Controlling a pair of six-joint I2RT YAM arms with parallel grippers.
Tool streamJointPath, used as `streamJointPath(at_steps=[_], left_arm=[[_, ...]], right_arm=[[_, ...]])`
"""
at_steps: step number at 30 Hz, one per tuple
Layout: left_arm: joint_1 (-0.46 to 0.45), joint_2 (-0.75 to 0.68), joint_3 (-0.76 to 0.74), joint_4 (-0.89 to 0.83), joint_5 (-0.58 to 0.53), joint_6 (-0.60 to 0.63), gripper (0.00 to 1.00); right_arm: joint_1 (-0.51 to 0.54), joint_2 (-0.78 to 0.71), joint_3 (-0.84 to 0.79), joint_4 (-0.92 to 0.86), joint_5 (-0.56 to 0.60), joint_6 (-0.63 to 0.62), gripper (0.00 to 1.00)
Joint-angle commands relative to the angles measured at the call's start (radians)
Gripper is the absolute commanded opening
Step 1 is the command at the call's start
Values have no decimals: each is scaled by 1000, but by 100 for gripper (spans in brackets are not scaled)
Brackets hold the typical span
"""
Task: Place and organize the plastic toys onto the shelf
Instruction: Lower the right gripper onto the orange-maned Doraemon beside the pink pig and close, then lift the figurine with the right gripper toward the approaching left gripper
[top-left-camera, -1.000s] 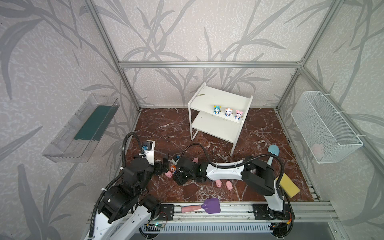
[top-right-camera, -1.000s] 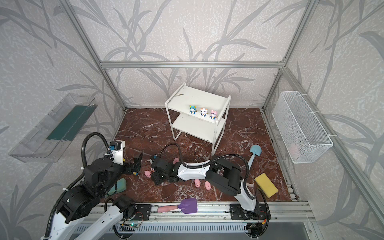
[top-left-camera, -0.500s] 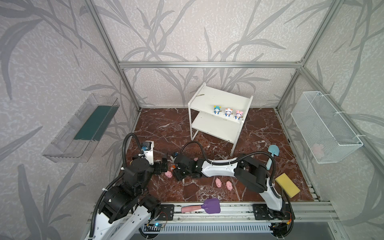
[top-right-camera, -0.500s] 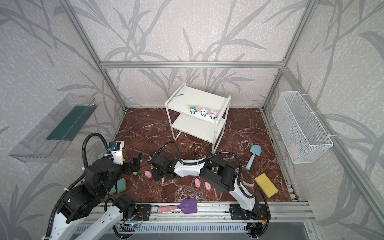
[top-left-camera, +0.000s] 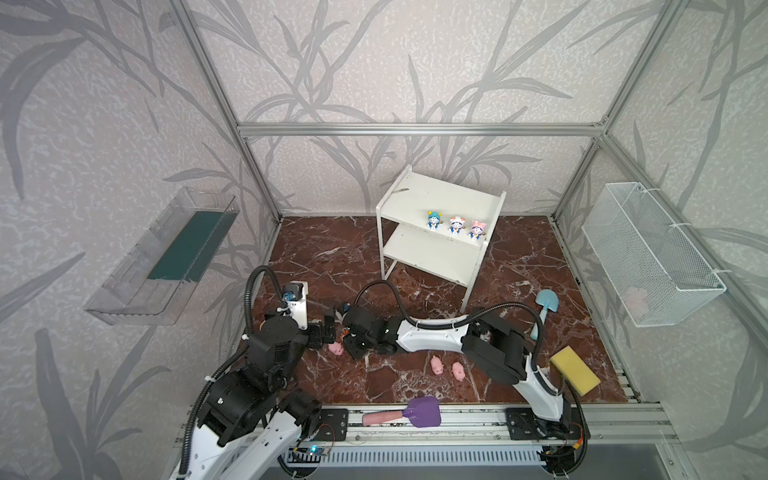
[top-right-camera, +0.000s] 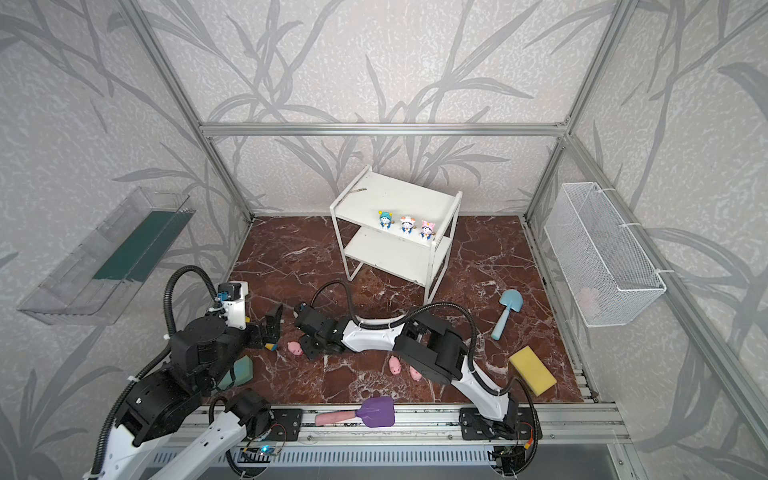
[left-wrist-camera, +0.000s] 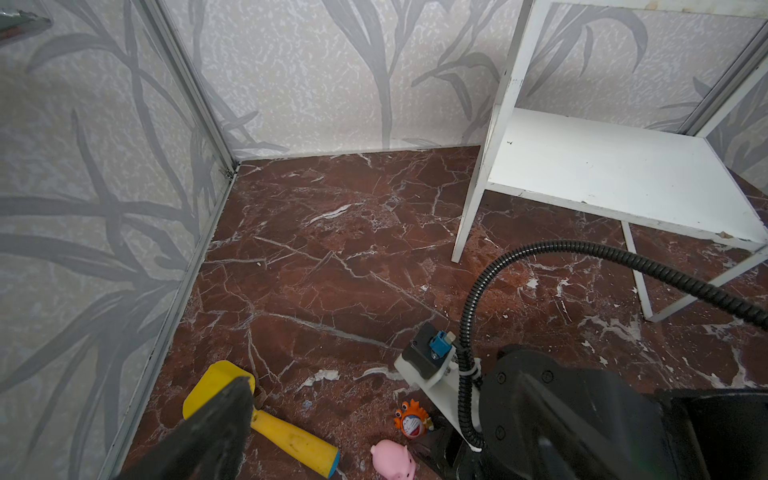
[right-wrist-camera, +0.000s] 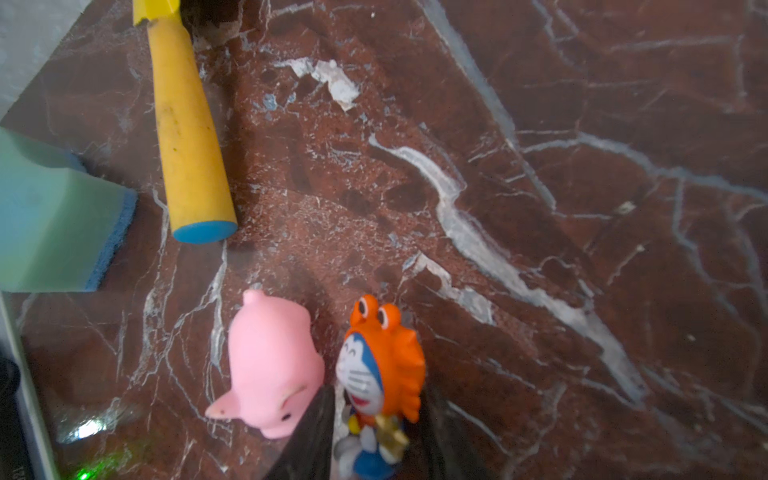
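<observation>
**Top views:** In both top views, the right gripper (top-left-camera: 345, 336) reaches low across the middle of the marble floor (top-left-camera: 332, 257) to an orange-hatted figurine (top-left-camera: 343, 334). The left gripper (top-right-camera: 272, 328) hangs just beside it, jaws spread wide and empty. Three figurines (top-left-camera: 456, 224) line the front edge of the top board of the shelf (top-left-camera: 440, 195), with bare board to their left. Two pigs (top-left-camera: 436, 365) lie on the floor near the right forearm.

**Left wrist view:** The figurine lies on the floor. A pink pig (left-wrist-camera: 392, 459) is just beside it and the yellow shovel (left-wrist-camera: 266, 424) is near. The floor toward the shelf lies bare, though the right arm's cable (left-wrist-camera: 548, 246) arcs across that way.

**Right wrist view:** The dark fingers (right-wrist-camera: 316, 432) stand narrow on either side of the figurine's body, below the hat. Whether they already press it cannot be told. The pig lies against or just beside one finger.

A sound grip likely means squeezing the body rather than the flaring hat. A straight lift should then leave the pig undisturbed. The swing toward the free stretch of top board needs to clear the shelf's raised side panel and the standing three.
</observation>
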Motion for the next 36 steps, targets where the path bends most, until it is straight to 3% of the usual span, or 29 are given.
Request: streamJointPath(at_steps=[1,13,18,27,36], left_arm=[[3,7,-11,12,-21,-2,99],[5,57,-9,13,33,-6,99],[5,82,-8,28,131,-19,97],[5,153,-86,205,456,-152,91],[-6,258,-155,530,825,-314,90]], right_arm=[[6,19,-4,-79,27,-35,33],[10,-172,-251,126,19,-71,21],[10,-315,-394,198,30,-66,20],[10,-666,-702,352,100,-56,20],[9,-1009,-880,383,211,-33,20]])
